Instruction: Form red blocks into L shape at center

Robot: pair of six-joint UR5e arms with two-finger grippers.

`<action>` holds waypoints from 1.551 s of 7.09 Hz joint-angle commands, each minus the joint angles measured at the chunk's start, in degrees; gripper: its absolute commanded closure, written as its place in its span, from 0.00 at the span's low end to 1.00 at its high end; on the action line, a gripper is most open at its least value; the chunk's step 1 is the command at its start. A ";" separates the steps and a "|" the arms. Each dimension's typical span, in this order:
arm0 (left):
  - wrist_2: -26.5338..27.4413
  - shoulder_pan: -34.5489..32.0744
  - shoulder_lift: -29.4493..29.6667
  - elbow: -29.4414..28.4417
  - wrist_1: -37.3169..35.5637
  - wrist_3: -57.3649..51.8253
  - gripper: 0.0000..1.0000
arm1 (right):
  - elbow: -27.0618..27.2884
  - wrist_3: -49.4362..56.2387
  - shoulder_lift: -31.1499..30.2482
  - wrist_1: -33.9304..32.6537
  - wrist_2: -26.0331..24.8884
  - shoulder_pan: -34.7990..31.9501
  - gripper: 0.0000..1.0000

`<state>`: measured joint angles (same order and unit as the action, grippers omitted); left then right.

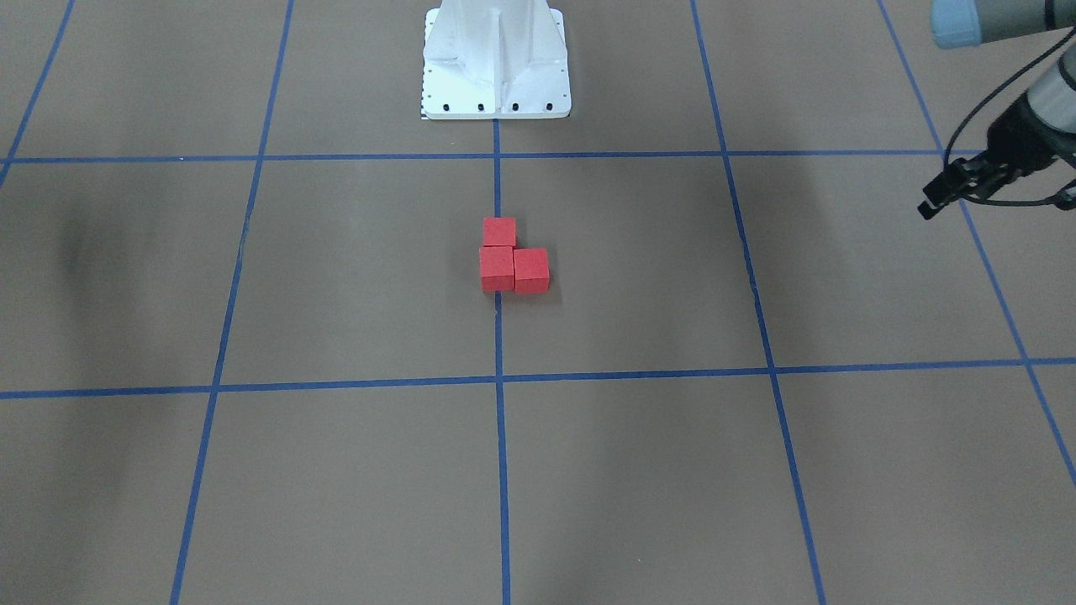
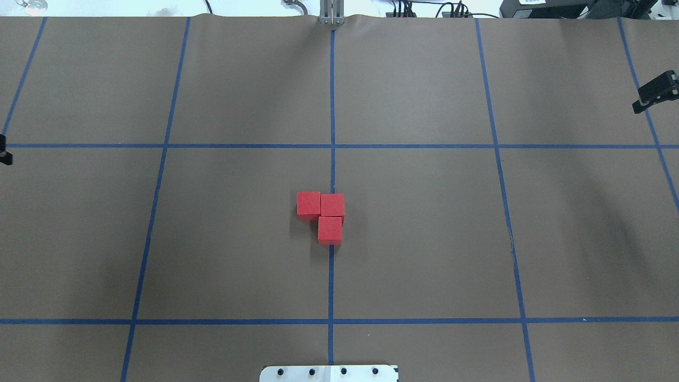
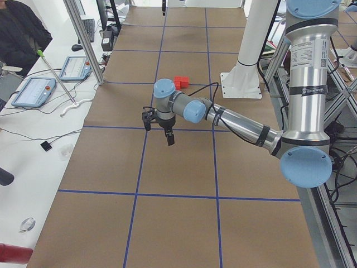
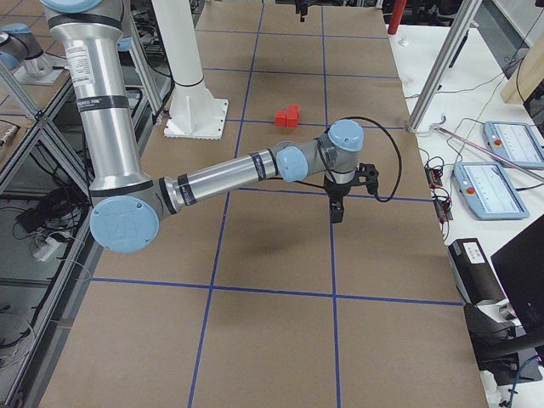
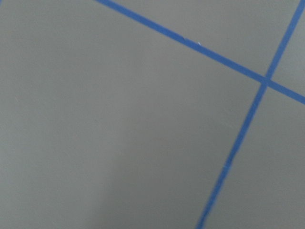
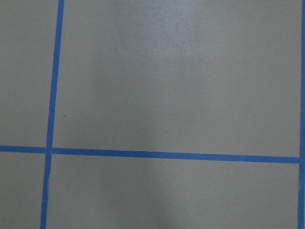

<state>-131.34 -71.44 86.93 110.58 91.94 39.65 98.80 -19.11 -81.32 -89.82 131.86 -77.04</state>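
— At the fingers, what did you have?
— The left gripper (image 1: 931, 204) and the right gripper (image 2: 639, 103) were both open. Neither held a block, and both were well apart from the work.
— And the red blocks (image 2: 331, 207)?
— Touching, at the center. The corner cube sat on the middle tape line (image 2: 332, 106), with one leg toward the robot's left and one toward the base plate (image 2: 329, 373). Equal legs, no long axis. I judged it done: nudge nothing.

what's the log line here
red blocks: three touching in L | spot: on middle tape line | left arm: out at side, away from blocks | right arm: same | jaws: both open | task: looks done
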 commanded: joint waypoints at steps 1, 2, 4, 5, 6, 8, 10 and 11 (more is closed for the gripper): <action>-0.76 -9.47 -0.18 -9.56 0.34 -22.87 0.00 | -4.82 7.65 -0.33 0.00 0.77 -4.77 0.00; -0.76 -13.07 -0.27 -12.03 0.52 -29.82 0.00 | -6.06 8.64 -0.33 0.00 0.77 -6.18 0.00; -3.12 -16.09 -0.88 -12.68 0.44 -34.28 0.00 | -6.25 13.09 -0.15 -3.76 0.85 -7.68 0.00; -4.01 -16.01 -1.15 -11.80 0.44 -33.59 0.00 | -5.64 14.96 -0.07 -5.78 0.85 -8.30 0.00; -4.02 -15.92 -1.06 -11.53 0.52 -33.49 0.00 | -5.63 14.97 -0.06 -5.80 0.85 -8.22 0.00; -4.02 -15.83 -1.06 -10.65 0.53 -33.49 0.00 | -5.98 14.28 -0.50 -5.37 2.07 -8.22 0.00; -3.93 -15.83 -1.06 -11.26 0.53 -33.49 0.00 | -6.60 14.36 -1.99 -5.27 1.73 -8.22 0.00; -4.02 -15.83 -1.15 -10.83 0.44 -33.49 0.00 | -6.43 14.45 -2.26 -5.19 1.47 -8.22 0.00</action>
<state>-135.29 -87.28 85.85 99.58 92.44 6.15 92.45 -4.72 -82.99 -95.10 133.49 -85.25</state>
